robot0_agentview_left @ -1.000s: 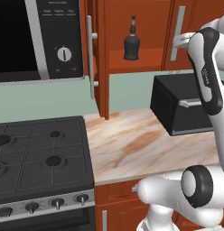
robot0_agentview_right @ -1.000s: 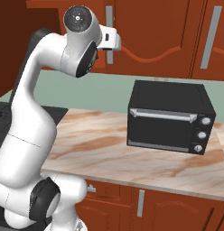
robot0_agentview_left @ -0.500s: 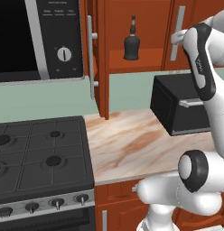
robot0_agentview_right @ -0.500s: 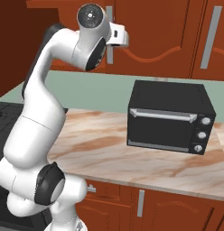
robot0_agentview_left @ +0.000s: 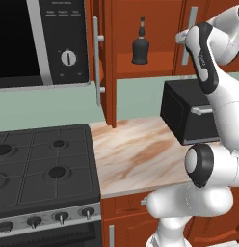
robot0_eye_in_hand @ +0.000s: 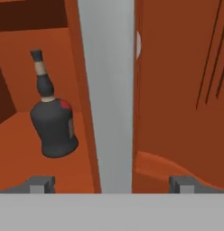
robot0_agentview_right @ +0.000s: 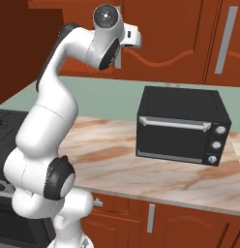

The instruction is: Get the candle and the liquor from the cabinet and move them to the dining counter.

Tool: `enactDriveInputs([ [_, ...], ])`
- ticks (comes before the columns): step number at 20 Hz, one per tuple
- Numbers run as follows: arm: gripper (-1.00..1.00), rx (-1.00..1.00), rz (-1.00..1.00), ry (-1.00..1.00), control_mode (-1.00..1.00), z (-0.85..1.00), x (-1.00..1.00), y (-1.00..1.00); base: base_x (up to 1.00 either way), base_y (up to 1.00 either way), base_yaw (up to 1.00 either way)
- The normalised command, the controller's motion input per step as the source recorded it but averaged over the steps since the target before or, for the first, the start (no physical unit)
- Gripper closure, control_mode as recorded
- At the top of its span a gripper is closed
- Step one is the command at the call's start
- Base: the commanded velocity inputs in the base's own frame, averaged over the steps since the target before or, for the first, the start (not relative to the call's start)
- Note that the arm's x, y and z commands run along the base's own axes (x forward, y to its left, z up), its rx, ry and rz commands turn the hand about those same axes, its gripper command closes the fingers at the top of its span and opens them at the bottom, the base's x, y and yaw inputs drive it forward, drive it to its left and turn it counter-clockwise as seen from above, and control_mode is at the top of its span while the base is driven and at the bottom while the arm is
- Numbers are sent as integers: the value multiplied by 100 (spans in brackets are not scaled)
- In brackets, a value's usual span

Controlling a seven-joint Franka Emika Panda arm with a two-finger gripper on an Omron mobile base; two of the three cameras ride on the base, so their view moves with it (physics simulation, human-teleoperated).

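Swinging arm further up toward red-brown wooden wall cabinet (robot0_agentview_left: pixel 140 43) over last second; hand now at long silver door handle (robot0_eye_in_hand: pixel 107 90). My two-finger gripper (robot0_eye_in_hand: pixel 111 182) spread fully wide, holding nothing, tips either side of handle. Black bulbous liquor bottle (robot0_agentview_left: pixel 140 48) upright on shelf in open left section. Candle not spotted. Right door shut; likely opening it next.
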Motion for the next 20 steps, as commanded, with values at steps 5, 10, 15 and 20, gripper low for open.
enactDriveInputs([
  [5, -100, 5, 0, 0, -100, 0, 52, -9, 0, 0, 0],
  [10, -100, 6, 0, 0, -100, 0, 49, -3, 0, 0, 0],
  [15, 100, 4, 0, 0, -100, -4, 35, 3, 0, 0, 0],
  [20, 100, 1, 0, 0, -100, -14, 0, 12, 0, 0, 0],
])
